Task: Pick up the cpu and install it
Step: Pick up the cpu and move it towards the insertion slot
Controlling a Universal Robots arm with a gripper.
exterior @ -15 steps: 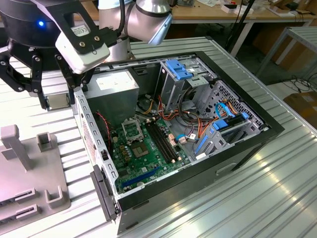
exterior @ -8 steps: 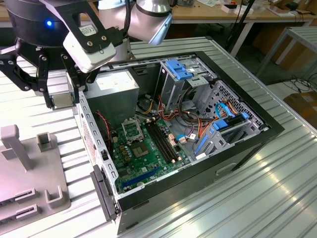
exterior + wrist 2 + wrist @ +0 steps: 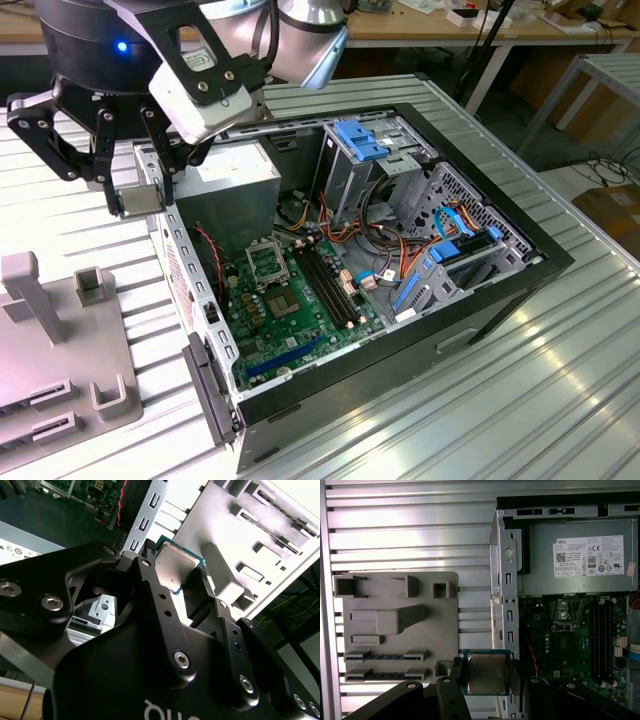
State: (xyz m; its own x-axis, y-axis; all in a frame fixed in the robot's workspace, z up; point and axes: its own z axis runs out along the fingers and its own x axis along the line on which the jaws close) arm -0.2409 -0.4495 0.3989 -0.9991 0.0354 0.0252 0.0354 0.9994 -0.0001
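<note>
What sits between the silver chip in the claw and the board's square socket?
In the first wrist view, the computer case's slotted metal wall separates the cpu from the socket.

Open computer case (image 3: 485,325) lies on tabletop (image 3: 520,420), at the exterior view's right; parts tray (image 3: 60,370) lies beside it, at the left. Circuit board (image 3: 290,325) sits in case, socket (image 3: 268,262) on board. Claw (image 3: 141,200) holds cpu (image 3: 486,672) over the case edge nearest the tray.

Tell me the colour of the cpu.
The cpu is pale silver-grey with a teal-green border; the first wrist view shows it best.
</note>
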